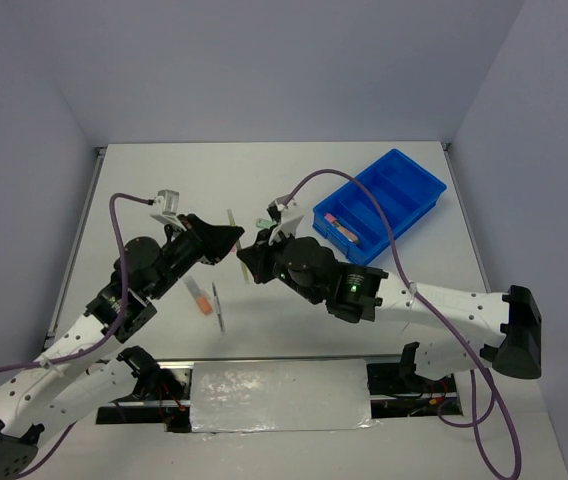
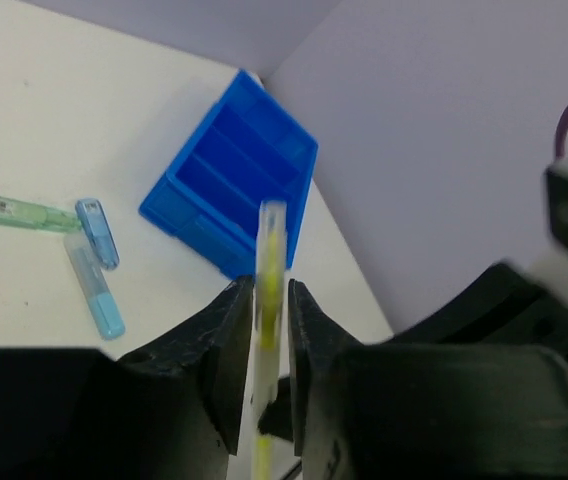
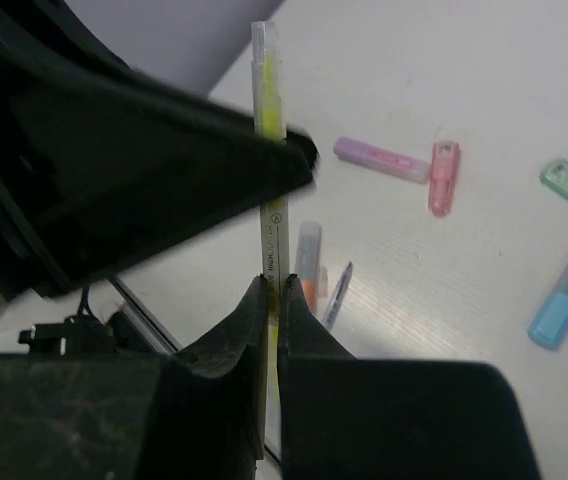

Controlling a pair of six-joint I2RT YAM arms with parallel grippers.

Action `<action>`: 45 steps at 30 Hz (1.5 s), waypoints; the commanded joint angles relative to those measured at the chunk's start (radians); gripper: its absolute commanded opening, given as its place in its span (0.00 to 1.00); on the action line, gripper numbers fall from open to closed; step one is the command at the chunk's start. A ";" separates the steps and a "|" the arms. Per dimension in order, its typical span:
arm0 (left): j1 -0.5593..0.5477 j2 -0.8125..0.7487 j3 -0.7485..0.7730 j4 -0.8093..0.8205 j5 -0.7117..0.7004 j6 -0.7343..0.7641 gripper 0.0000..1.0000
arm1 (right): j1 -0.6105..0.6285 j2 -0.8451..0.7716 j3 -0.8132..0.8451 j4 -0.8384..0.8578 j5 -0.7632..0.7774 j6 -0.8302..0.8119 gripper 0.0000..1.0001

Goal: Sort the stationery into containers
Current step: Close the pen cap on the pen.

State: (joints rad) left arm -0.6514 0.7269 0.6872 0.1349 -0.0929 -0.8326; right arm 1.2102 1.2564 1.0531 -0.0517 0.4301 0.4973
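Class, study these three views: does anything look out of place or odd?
Yes. One yellow highlighter is off the table, in mid-air, clamped by the right gripper with the left gripper around it too. Other pens lie loose on the table outside the blue tray.

The pen (image 2: pixel 271 262) stands between the left fingers (image 2: pixel 226 340); beyond them lies the tray (image 2: pixel 196 228), with three markers (image 2: pixel 97 232) to its left.
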 commanded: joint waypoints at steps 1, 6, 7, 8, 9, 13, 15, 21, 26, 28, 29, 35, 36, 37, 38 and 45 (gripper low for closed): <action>-0.011 0.023 0.035 -0.037 0.140 0.062 0.34 | -0.011 -0.028 0.010 0.217 -0.008 -0.089 0.00; -0.011 0.023 0.052 -0.054 0.154 0.087 0.16 | -0.011 -0.048 -0.004 0.214 0.009 -0.094 0.00; -0.011 0.022 0.051 -0.049 0.157 0.089 0.00 | -0.011 -0.049 -0.007 0.216 0.009 -0.095 0.00; -0.010 0.020 0.049 -0.046 0.163 0.090 0.00 | -0.011 -0.054 -0.008 0.217 0.006 -0.097 0.00; -0.011 0.014 0.048 -0.040 0.171 0.096 0.00 | -0.011 -0.055 -0.010 0.220 -0.002 -0.098 0.00; -0.011 -0.020 0.048 0.005 0.223 0.157 0.00 | -0.020 -0.083 -0.069 0.285 -0.111 -0.173 0.05; -0.011 -0.049 0.051 0.023 0.286 0.232 0.00 | -0.044 -0.100 -0.099 0.311 -0.277 -0.196 0.26; -0.010 -0.115 0.035 0.138 0.449 0.297 0.00 | -0.106 -0.175 -0.180 0.326 -0.418 -0.204 0.38; -0.010 -0.101 0.028 0.227 0.493 0.251 0.00 | -0.106 -0.160 -0.176 0.351 -0.501 -0.201 0.36; -0.010 -0.098 0.023 0.253 0.518 0.236 0.00 | -0.106 -0.152 -0.176 0.363 -0.530 -0.204 0.25; -0.010 -0.093 0.021 0.262 0.525 0.236 0.00 | -0.106 -0.149 -0.171 0.359 -0.531 -0.203 0.16; -0.010 -0.106 0.057 0.201 0.466 0.268 0.15 | -0.106 -0.160 -0.188 0.369 -0.522 -0.213 0.00; -0.011 -0.106 0.070 0.139 0.441 0.277 0.43 | -0.106 -0.170 -0.194 0.365 -0.512 -0.215 0.00; -0.010 -0.106 0.086 0.111 0.421 0.297 0.49 | -0.106 -0.173 -0.197 0.359 -0.502 -0.218 0.00; -0.010 -0.104 0.116 0.085 0.374 0.303 0.55 | -0.106 -0.176 -0.197 0.349 -0.495 -0.220 0.00; -0.010 -0.075 0.218 -0.014 0.292 0.339 0.64 | -0.106 -0.169 -0.194 0.317 -0.479 -0.230 0.00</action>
State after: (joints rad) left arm -0.6582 0.6472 0.8516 0.1287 0.2535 -0.5285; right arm 1.1080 1.0977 0.8558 0.2573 -0.0654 0.2897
